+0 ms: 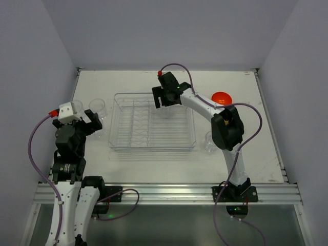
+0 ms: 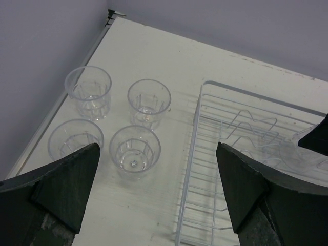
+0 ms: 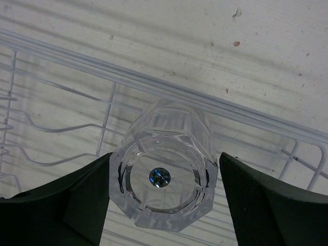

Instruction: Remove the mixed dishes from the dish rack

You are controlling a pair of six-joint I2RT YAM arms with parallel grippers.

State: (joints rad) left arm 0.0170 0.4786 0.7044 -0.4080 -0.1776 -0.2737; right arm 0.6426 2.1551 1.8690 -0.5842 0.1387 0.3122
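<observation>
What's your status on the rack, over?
Left end effector open, empty, over table. Right end effector open, straddling inverted cup in rack. Five cups already out. Nothing blocking.

I see a white table [image 1: 256, 159] from above, with a large wire dish rack [image 1: 152, 139] at its middle. My right gripper [image 1: 165, 101] hangs over the rack's far right corner. My left gripper [image 1: 86, 119] is left of the rack, near small clear glass cups [image 1: 97, 106]. A small orange bowl [image 1: 221, 97] sits far right. A lone clear cup [image 1: 210, 142] stands just beside the rack's right wall.
</observation>
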